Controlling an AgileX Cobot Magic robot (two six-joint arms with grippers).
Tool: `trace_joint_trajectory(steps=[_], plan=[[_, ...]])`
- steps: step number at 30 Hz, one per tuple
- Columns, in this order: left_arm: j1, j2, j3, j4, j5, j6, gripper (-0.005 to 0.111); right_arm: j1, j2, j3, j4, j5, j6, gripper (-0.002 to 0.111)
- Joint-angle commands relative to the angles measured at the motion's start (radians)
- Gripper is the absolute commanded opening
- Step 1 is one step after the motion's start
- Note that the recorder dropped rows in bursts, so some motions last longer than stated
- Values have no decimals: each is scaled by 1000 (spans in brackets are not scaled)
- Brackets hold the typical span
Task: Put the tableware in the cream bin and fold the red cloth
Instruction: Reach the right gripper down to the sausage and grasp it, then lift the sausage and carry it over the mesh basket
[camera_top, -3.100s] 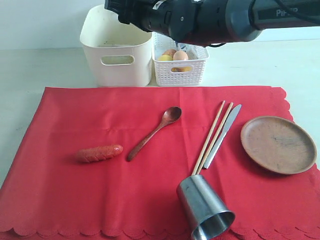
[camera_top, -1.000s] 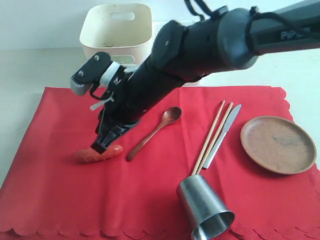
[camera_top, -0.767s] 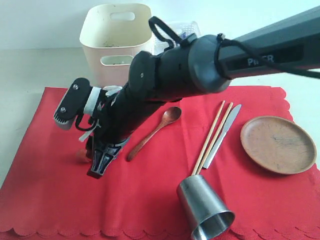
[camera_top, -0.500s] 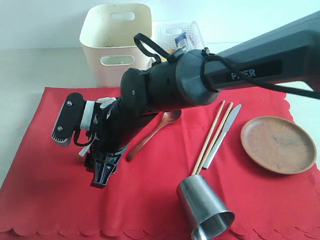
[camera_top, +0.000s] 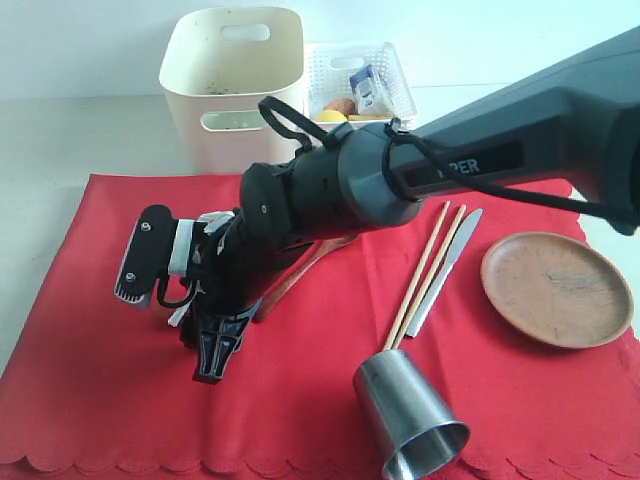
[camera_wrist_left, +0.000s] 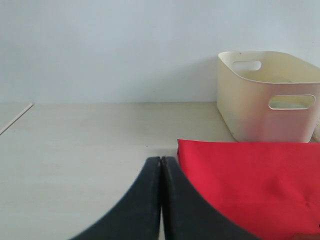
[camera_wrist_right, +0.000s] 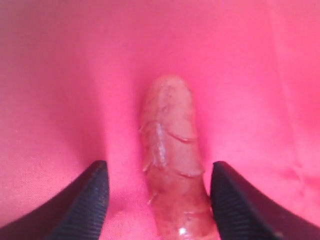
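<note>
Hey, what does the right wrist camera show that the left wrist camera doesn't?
Right wrist view only: most of the sausage, lying between the open jaws of the right gripper. Left wrist view only: the cream bin, the bare table and the left gripper, which is shut. Both views show the red cloth.

The black robot arm (camera_top: 340, 185) is covering the bowl of the brown wooden spoon (camera_top: 285, 283). Picture edges are cutting off one end of the wrinkled reddish sausage (camera_wrist_right: 170, 150) and the rim of the shiny steel cup (camera_top: 405, 410).
</note>
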Motion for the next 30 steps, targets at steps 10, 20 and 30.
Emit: trace_joint_trajectory(steps=[10,20,30], plan=[[2,-5,3,0,-4,-6,2,2,-1,-2,-5,-5,10,5],[2,-5,3,0,-4,-6,2,2,-73,-2,-14,6,138,0],[2,-5,3,0,-4,-6,2,-6,-220,-2,-133,36,234,0]])
